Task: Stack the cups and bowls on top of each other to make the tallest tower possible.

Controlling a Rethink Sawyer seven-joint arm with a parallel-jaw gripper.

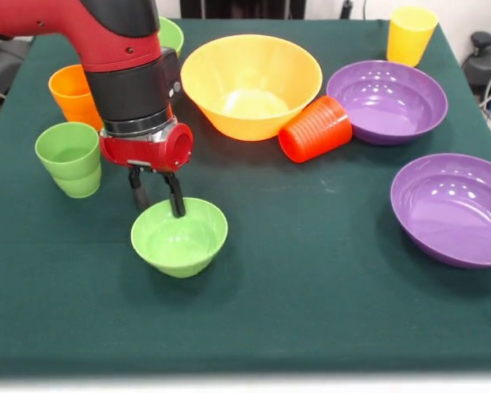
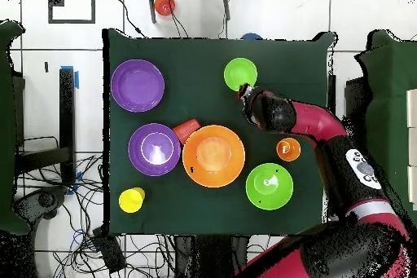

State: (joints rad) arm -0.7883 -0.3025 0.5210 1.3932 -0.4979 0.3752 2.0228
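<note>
at small green bowl (image 1: 179,237) rim, gripper (image 1: 156,197) straddles; overhead hides fingers.

**Camera placement: two views, one table**

Front view: set low and close at one long edge of the green table (image 1: 311,311), looking obliquely across and down. The table fills nearly the whole picture; its near corners are cut off. The large orange-yellow bowl (image 1: 251,84) sits toward the top centre, the arm (image 1: 123,57) entering from the upper left.

Overhead view: set high above, looking straight down, farther off. The whole green table (image 2: 204,63) shows, with surrounding floor (image 2: 89,14) and cables (image 2: 81,185). The large orange-yellow bowl (image 2: 213,156) lies near the picture's middle, the arm (image 2: 326,128) to its right.

Shared ground: the tabletop round that bowl, turned half round between the views.
</note>
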